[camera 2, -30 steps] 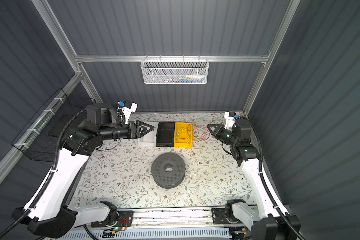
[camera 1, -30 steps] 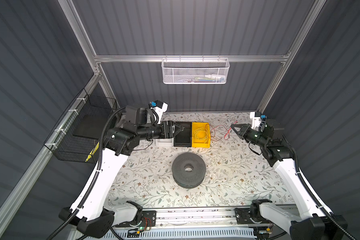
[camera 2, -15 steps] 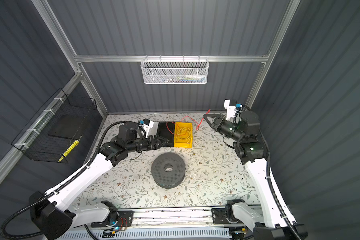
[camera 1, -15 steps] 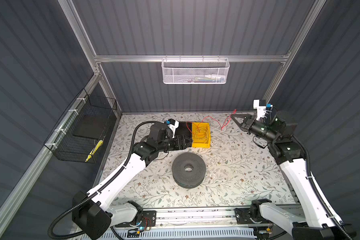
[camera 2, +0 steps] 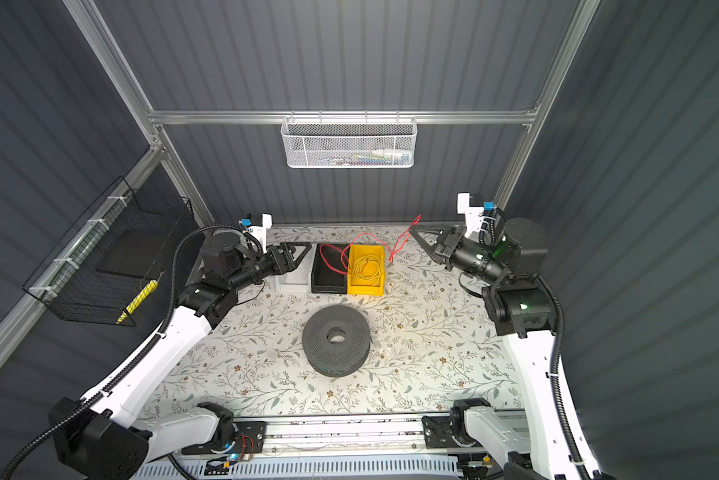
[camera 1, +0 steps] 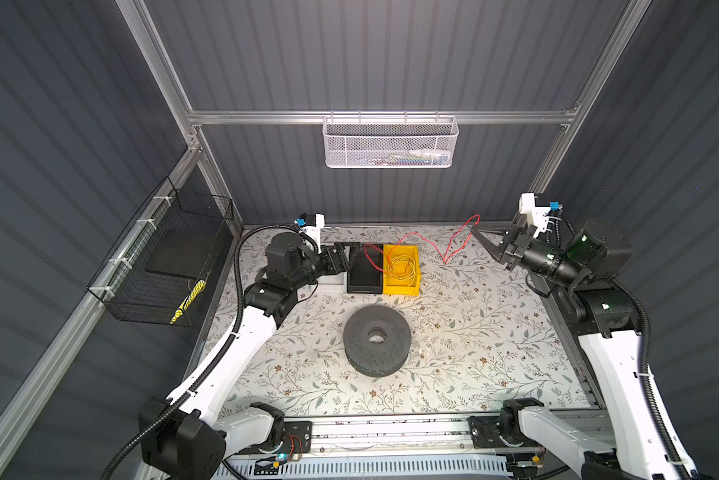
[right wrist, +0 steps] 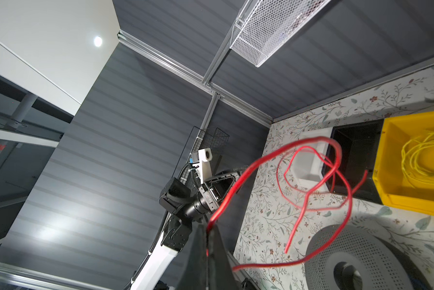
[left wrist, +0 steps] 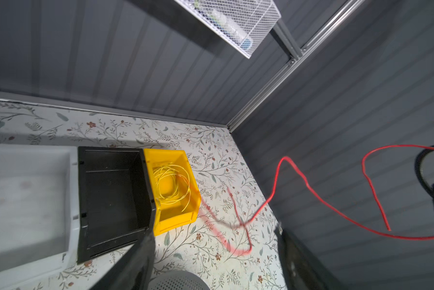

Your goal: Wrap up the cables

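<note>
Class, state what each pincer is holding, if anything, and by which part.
Right pincer grips the red cable a short way from one free end; left pincer, open, holds nothing.

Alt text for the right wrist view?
The right gripper, jaws shut, pinches a red cable that loops loosely over the floral table. Beyond: a yellow bin holding a coiled yellow cable, a black bin, a grey perforated spool.

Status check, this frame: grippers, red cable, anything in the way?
Left gripper open, empty. Right gripper shut on red cable, held raised. Cable hangs in the air, clear of the bins.
</note>
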Robot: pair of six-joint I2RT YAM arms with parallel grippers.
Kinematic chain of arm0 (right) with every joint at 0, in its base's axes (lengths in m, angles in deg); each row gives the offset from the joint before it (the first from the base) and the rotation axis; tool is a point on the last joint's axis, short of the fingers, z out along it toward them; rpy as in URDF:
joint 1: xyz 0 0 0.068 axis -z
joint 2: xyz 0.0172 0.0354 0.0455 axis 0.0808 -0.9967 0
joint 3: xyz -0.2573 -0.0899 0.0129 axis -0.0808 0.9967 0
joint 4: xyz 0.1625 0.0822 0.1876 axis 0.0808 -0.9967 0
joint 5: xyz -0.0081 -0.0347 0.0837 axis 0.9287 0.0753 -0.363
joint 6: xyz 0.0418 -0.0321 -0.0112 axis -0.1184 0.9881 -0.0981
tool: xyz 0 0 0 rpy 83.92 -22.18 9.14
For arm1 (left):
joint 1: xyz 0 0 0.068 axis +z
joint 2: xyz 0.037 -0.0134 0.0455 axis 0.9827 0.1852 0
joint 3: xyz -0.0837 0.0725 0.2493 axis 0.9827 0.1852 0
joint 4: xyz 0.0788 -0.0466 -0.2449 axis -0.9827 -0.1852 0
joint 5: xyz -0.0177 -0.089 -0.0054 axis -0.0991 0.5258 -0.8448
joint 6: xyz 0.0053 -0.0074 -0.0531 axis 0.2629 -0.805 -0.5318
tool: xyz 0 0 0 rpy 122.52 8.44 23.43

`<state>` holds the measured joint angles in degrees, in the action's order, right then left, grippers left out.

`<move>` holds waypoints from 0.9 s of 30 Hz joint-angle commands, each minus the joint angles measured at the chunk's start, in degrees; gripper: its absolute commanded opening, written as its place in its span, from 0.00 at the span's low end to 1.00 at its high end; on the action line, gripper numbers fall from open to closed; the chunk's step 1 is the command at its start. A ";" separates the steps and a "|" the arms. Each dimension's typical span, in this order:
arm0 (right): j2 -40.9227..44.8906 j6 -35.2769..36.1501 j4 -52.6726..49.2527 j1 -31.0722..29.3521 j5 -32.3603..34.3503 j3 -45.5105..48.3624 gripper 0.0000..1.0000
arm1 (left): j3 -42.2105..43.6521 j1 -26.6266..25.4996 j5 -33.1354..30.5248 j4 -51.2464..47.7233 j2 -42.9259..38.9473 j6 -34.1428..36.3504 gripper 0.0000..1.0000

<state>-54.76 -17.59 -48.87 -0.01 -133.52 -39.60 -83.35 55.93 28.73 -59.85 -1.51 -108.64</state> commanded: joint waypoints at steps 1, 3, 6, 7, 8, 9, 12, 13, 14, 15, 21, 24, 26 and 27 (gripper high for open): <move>1.30 -2.12 0.38 0.07 -2.38 1.05 0.00 | -4.14 -0.42 5.81 0.07 3.03 2.26 0.79; 1.48 -2.43 0.48 0.03 -2.69 1.12 0.00 | -6.23 -0.42 4.85 -2.98 5.37 3.20 0.79; 1.73 -2.45 0.37 0.03 -3.17 0.99 0.00 | -8.56 -0.41 3.08 -7.30 7.94 3.99 0.78; 1.88 -2.28 0.19 -0.01 -2.88 0.97 0.00 | -7.95 -0.42 3.39 -6.49 7.89 3.34 0.78; 1.99 -1.98 0.00 0.07 -2.59 1.01 0.00 | -6.83 -0.42 3.92 -4.69 7.50 1.72 0.78; 2.10 -1.55 -0.28 0.03 -2.35 0.92 0.00 | -5.77 -0.42 4.51 -3.54 7.05 -0.16 0.77; 2.51 -1.30 0.40 -0.01 -1.31 1.96 0.00 | -2.48 -0.59 7.70 0.24 6.46 -6.18 0.74; 2.66 -1.34 0.85 -0.01 -0.83 2.50 0.00 | -1.29 -0.93 8.56 1.79 6.23 -7.65 0.73; 2.79 -1.64 1.57 -0.04 -0.51 3.12 0.00 | 0.22 -1.71 8.66 3.35 5.87 -8.63 0.73; 2.80 -2.29 2.80 -0.04 -0.45 3.78 0.00 | 1.47 -2.95 8.29 4.57 5.52 -8.99 0.73; 2.63 -4.95 6.99 -0.45 0.57 5.90 0.00 | 4.99 -11.47 -0.16 8.11 5.79 -7.70 0.69; 2.96 -4.95 7.00 -0.64 2.28 5.95 0.00 | 8.59 -15.30 -8.70 10.98 3.60 -7.88 0.66; 3.22 -4.97 6.90 -0.66 3.44 6.18 0.00 | 9.61 -17.57 -13.18 9.91 1.84 -5.97 0.68; 3.37 -4.99 6.98 -0.64 4.11 6.47 0.00 | 9.46 -18.31 -14.47 8.71 1.13 -4.87 0.69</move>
<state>-52.33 -22.09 -44.47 -0.38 -131.44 -33.61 -74.35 39.17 22.78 -52.37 2.97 -115.77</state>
